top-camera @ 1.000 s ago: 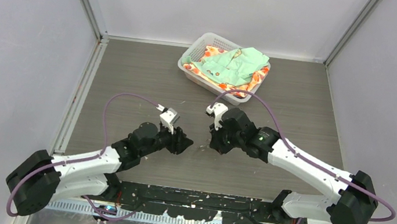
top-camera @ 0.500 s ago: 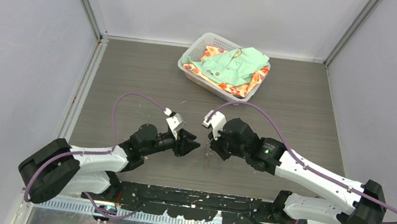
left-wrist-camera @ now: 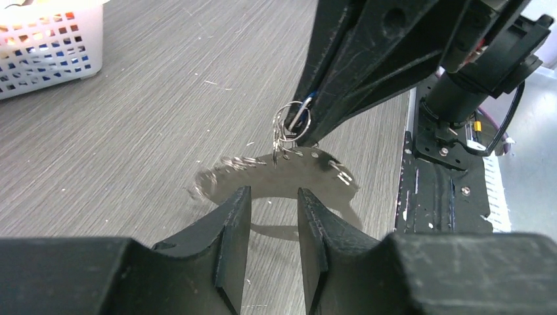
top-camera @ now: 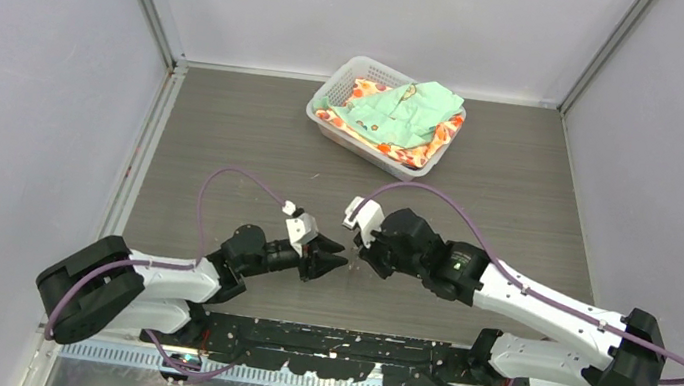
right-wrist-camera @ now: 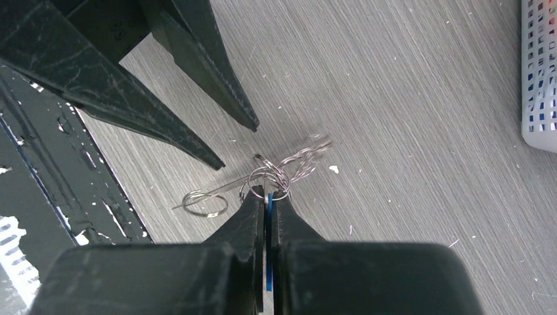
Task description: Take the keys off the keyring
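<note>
the blue key [right-wrist-camera: 268, 205] is pinched between the right jaws, and the keyring [left-wrist-camera: 276, 172] is hung from it, low over the bench [left-wrist-camera: 131, 131]. the left jaws are seen slightly spread just before the keyring, whose long axis is laid across their gap.

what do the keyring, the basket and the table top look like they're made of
Keyring: silvery metal wire, polished; it glints and coils in thin loops. Basket: white plastic, likely moulded, given its even grid of holes. Table top: matte grey with fine grain streaks, probably a wood-look laminate, though the look alone cannot confirm that.
</note>
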`<act>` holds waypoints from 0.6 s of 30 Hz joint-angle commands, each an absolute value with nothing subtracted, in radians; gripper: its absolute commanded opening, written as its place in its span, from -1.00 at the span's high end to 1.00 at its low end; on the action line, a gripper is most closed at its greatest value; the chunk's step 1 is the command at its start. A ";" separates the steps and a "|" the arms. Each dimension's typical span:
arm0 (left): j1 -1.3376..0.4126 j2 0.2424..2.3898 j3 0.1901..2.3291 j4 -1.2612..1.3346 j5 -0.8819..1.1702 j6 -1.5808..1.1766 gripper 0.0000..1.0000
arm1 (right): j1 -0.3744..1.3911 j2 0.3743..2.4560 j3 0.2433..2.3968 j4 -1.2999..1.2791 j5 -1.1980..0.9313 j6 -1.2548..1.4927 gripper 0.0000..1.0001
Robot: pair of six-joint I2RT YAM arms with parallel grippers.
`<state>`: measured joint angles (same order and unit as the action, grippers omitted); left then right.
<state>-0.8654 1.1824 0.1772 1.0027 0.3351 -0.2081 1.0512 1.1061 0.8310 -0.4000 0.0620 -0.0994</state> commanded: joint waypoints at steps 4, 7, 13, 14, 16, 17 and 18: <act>-0.901 1.177 0.173 1.106 0.298 -0.090 0.36 | 1.074 1.081 0.839 -0.334 0.066 -0.123 0.98; -0.918 1.166 0.170 1.106 0.267 -0.069 0.37 | 1.085 1.075 0.839 -0.339 0.057 -0.119 0.98; -0.941 1.160 0.178 1.106 0.263 -0.053 0.37 | 1.097 1.075 0.840 -0.345 0.065 -0.114 0.98; -0.944 1.163 0.178 1.106 0.256 -0.052 0.37 | 1.098 1.076 0.841 -0.346 0.064 -0.113 0.98; -0.949 1.169 0.181 1.106 0.253 -0.048 0.37 | 1.102 1.079 0.842 -0.347 0.063 -0.111 0.98; -0.951 1.172 0.182 1.106 0.253 -0.046 0.37 | 1.105 1.081 0.842 -0.347 0.063 -0.111 0.98; -0.953 1.177 0.184 1.108 0.253 -0.044 0.37 | 1.106 1.081 0.843 -0.348 0.063 -0.110 0.98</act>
